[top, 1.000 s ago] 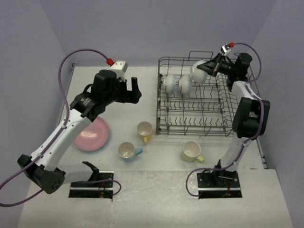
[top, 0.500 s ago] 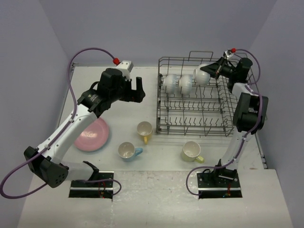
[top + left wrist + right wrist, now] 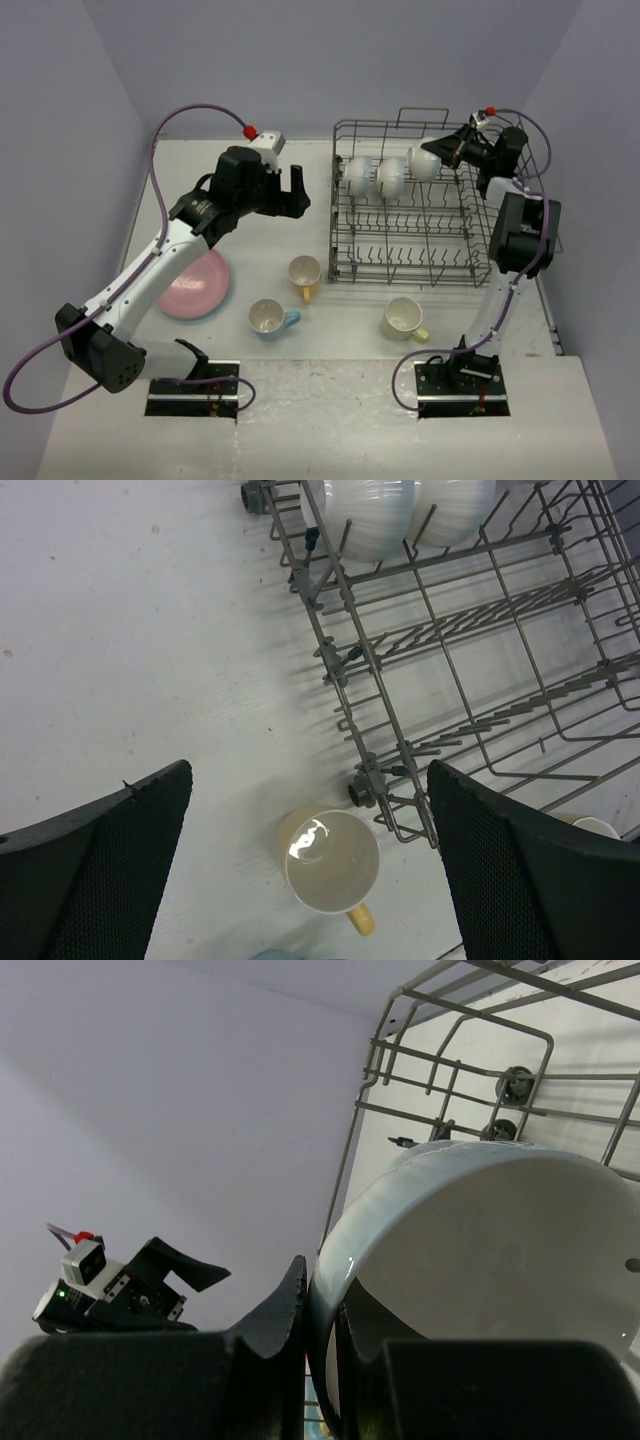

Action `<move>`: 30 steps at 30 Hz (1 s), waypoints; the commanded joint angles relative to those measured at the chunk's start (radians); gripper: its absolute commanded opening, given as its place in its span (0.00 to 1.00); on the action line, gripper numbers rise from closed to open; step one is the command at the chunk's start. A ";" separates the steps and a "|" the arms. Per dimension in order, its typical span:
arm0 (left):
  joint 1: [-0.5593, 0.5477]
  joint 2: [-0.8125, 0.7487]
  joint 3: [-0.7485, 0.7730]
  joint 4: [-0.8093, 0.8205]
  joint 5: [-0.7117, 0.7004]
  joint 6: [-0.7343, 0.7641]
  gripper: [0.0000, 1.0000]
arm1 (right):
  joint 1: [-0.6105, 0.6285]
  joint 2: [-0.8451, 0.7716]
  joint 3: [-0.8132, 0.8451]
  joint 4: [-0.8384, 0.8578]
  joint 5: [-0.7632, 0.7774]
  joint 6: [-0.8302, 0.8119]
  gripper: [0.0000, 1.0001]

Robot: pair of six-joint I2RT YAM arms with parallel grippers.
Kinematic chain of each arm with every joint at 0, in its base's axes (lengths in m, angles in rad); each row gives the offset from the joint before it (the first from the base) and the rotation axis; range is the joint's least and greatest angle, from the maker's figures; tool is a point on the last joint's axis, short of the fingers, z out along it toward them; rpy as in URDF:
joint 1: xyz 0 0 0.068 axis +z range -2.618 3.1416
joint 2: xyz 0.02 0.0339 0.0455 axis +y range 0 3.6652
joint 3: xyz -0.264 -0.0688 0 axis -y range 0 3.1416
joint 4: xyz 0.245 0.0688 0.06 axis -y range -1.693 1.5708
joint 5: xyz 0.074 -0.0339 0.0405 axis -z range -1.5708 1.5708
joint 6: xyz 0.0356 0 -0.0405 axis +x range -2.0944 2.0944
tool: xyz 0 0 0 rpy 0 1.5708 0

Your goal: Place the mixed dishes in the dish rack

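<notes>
Pinching the thin rim of a white bowl (image 3: 425, 160) with the right gripper (image 3: 447, 150), squeezed tight, one finger inside and one outside. Holding it on edge at the back row of the dish rack (image 3: 410, 262), right beside two more bowls (image 3: 376, 177). Hard to tell if it rests on the wires yet.

Probably light, hard, smooth and easy to break. Best to set down softly, no dropping.

Hanging wide open and empty: the left gripper (image 3: 285, 190), near the rack's left side.

Waiting on the table (image 3: 330, 340): yellow mug (image 3: 304, 272), light blue mug (image 3: 267, 317), pale green mug (image 3: 403, 317), pink plate (image 3: 193, 283). Best to grab mugs by the rim, the plate by its edge.
</notes>
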State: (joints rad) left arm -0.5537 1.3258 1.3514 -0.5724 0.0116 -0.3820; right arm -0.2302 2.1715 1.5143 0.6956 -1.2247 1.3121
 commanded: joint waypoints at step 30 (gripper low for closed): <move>0.005 -0.119 -0.172 -0.079 -0.182 -0.121 1.00 | 0.000 -0.280 -0.037 -0.688 0.310 -0.550 0.99</move>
State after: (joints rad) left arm -0.5522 1.2263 1.2041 -0.6270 -0.1318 -0.4850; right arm -0.2283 2.0300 1.4960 0.0834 -0.9863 0.8368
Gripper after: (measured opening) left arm 1.000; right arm 0.987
